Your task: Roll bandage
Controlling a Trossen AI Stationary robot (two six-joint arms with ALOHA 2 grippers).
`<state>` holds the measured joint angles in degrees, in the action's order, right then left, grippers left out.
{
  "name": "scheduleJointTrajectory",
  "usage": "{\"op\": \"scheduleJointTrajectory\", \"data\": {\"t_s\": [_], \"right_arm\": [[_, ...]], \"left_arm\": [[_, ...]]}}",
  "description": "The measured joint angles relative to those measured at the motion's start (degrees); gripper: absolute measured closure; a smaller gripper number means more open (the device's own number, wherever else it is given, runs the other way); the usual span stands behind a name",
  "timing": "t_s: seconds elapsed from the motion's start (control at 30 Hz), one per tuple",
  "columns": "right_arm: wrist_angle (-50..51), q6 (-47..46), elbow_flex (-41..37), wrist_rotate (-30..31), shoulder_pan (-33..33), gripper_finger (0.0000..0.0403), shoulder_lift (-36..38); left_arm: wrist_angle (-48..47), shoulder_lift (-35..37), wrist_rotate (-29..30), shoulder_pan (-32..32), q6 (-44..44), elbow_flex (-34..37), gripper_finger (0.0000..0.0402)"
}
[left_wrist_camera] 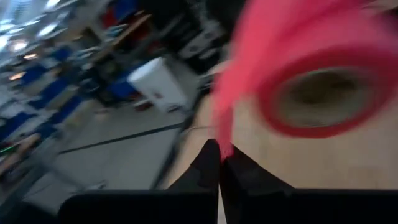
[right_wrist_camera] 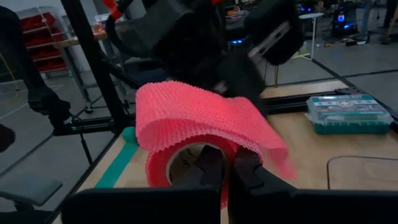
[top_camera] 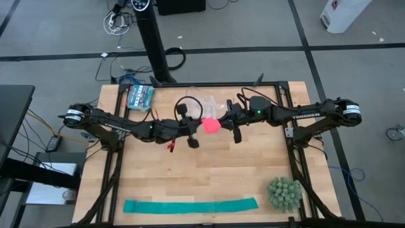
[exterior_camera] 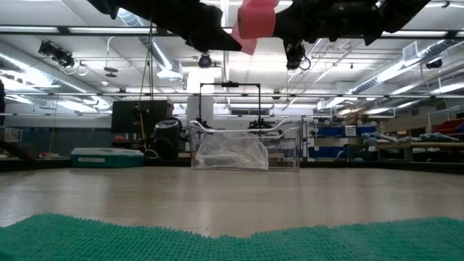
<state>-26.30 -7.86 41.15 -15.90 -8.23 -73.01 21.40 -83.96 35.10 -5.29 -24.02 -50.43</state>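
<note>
The pink-red bandage [top_camera: 211, 125] is a partly wound roll with a loose tail, held in the air between my two arms over the table's middle. In the low view it [exterior_camera: 255, 18] hangs high above the tabletop. My left gripper [top_camera: 201, 127] is shut on the loose tail [left_wrist_camera: 222, 146], with the roll [left_wrist_camera: 323, 93] just beyond its fingers. My right gripper [top_camera: 223, 123] is shut on the roll [right_wrist_camera: 199, 118] from the other side. My left gripper pinches the bandage's loose tail [left_wrist_camera: 224, 142] between its two shut fingertips, coming level from the table's left. The tail runs slack from the fingers up to the roll, which is clear of the table. My right gripper grips the roll's wall at its open end [right_wrist_camera: 227, 152]. One finger [right_wrist_camera: 210, 171] seems to stand in the hollow core and the other [right_wrist_camera: 247, 169] outside. It comes level from the table's right. The roll is lifted clear, with a loose wrap draped over its top.
A teal-green strip [top_camera: 190, 206] lies flat along the near edge, and a green spiky ball [top_camera: 284, 194] sits at the near right. A teal box [top_camera: 140, 96] and a clear plastic bag [top_camera: 212, 104] lie near the far edge.
</note>
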Motion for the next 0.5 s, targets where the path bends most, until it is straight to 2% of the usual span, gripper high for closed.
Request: {"op": "scheduleJointTrajectory", "data": {"t_s": [0.23,0.4,0.5], "right_arm": [[0.36,-0.05,0.00,-0.28,0.02,0.0403,0.00],[1.33,-0.68,0.00,-0.28,0.02,0.0403,0.02],[2.42,-1.08,0.00,-0.28,-0.17,0.0403,0.01]], "left_arm": [[12.12,0.00,7.32,1.58,-8.06,-0.02,0.0393],[21.84,0.75,7.23,1.43,-16.35,-0.03,0.0393],[24.17,2.69,6.71,0.82,-18.79,-0.04,0.0393]]}}
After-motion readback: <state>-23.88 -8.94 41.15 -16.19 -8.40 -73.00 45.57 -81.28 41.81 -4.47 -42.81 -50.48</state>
